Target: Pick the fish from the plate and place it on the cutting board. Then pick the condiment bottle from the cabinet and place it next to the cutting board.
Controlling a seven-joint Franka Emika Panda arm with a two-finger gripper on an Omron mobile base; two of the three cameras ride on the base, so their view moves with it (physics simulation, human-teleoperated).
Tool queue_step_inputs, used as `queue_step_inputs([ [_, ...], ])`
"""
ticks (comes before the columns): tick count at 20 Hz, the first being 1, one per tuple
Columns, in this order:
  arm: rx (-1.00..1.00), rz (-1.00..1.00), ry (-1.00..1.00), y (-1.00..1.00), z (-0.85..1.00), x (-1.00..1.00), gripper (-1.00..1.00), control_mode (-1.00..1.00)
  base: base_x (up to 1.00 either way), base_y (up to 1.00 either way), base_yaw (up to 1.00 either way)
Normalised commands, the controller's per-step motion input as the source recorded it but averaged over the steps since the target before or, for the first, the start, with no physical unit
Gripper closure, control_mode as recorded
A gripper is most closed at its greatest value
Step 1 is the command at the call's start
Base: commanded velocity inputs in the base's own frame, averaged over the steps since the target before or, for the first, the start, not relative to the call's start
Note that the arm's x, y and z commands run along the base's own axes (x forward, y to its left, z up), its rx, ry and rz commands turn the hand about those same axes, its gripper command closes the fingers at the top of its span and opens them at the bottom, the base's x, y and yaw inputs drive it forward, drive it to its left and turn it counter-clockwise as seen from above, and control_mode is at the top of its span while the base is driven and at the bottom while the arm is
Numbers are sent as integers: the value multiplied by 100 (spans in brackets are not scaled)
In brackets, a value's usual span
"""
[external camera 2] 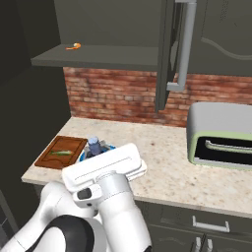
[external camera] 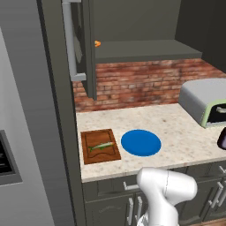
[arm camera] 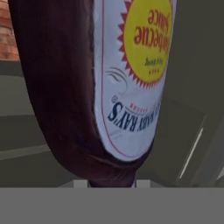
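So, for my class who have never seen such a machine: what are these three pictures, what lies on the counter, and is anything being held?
This is a white robot arm in a computer-drawn kitchen. Two pictures come from cameras riding behind the arm, left and right; the third looks along its pincer.

On the speckled pale stone counter lie a reddish-brown wooden cutting board with a slender greenish fish on it, a round bright blue plate beside it, and a grey toaster oven.

The pincer is shut on a dark brown bottle with a yellow-and-white label, seen very close in the hand picture. A small orange thing sits on the cabinet shelf.
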Motion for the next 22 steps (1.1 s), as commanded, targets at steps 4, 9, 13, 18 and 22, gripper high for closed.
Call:
queue_step_inputs([
  [4,2,0,-5,0,-18,-11,100,-100,0,0,0],
  [9,4,0,-1,0,-7,-1,100,-100,0,0,0],
  [13,6,0,0,1,-3,0,100,-100,0,0,0],
  [18,6,0,0,5,-5,0,100,-100,0,0,0],
  [22,3,0,0,9,-13,0,100,-100,0,0,0],
])
